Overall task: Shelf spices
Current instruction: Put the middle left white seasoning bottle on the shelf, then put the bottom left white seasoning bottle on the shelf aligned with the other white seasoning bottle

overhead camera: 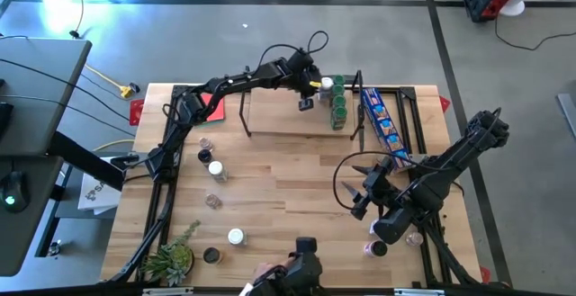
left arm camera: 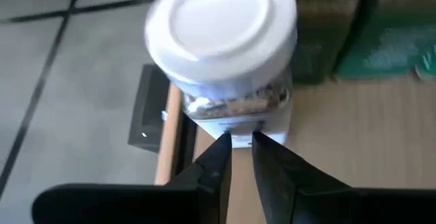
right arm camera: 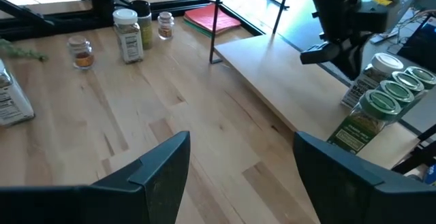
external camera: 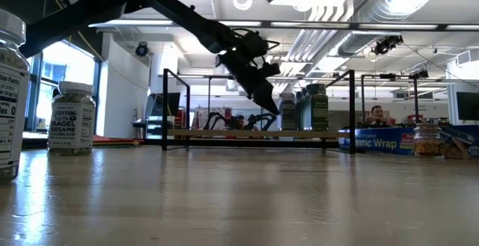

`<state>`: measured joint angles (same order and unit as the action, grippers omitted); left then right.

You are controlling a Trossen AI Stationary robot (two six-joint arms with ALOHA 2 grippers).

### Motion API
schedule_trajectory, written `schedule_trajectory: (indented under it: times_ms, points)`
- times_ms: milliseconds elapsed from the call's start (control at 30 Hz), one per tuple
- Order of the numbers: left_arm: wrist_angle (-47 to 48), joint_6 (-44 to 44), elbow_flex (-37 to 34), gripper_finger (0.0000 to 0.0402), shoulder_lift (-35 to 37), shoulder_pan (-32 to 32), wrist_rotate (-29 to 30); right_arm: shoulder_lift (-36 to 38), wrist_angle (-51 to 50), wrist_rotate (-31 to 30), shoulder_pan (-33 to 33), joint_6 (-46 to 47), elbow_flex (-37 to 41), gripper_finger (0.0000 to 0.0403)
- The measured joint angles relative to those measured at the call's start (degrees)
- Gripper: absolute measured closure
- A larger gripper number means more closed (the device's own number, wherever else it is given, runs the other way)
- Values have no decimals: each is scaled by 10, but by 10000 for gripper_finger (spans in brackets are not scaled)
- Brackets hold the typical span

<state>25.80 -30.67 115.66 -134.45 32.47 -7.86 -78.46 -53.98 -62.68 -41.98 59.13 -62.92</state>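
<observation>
A: Where does the white-capped jar (left arm camera: 221,60) stand?

B: On the shelf (overhead camera: 288,116), beside the green-capped jars (overhead camera: 338,109). The left end effector (left arm camera: 236,149) is nearly closed just left of it, gripping nothing.

A: How would it handle?

B: Probably light, rigid, smooth-walled and slippery; gripping the body below the cap looks best. The right end effector (right arm camera: 240,157) waits open over the worktop (overhead camera: 288,197).

Shelf (overhead camera: 279,121) left half bare; jars (overhead camera: 337,107) crowd right end.
</observation>
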Motion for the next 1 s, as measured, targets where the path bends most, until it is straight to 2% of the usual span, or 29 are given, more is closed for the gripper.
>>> schedule_trajectory:
  times_ms: [233, 367, 533, 700, 833, 933, 1000]
  points:
    - [-25, 7, 0, 351, 1, 1, 0, 0, 0, 0, 0, 4, 0, 148]
    - [-9, 18, 0, 351, 2, 1, 0, 0, 0, 0, 0, 9, 0, 148]
    - [51, 21, 0, 351, 31, 0, 24, 0, -2, 1, 0, 9, 0, 148]
    - [159, 36, -2, 356, 91, -14, 13, 0, -10, 1, 0, 11, 0, 148]
    - [176, 77, -77, 383, 190, -57, -36, 0, -10, 2, 0, 29, 0, 148]
    - [140, 117, -181, 398, 293, -119, -18, -1, -7, 4, -6, 42, 0, 148]
    - [99, 165, -252, 396, 366, -173, 17, -7, -3, 1, -12, 49, 0, 148]
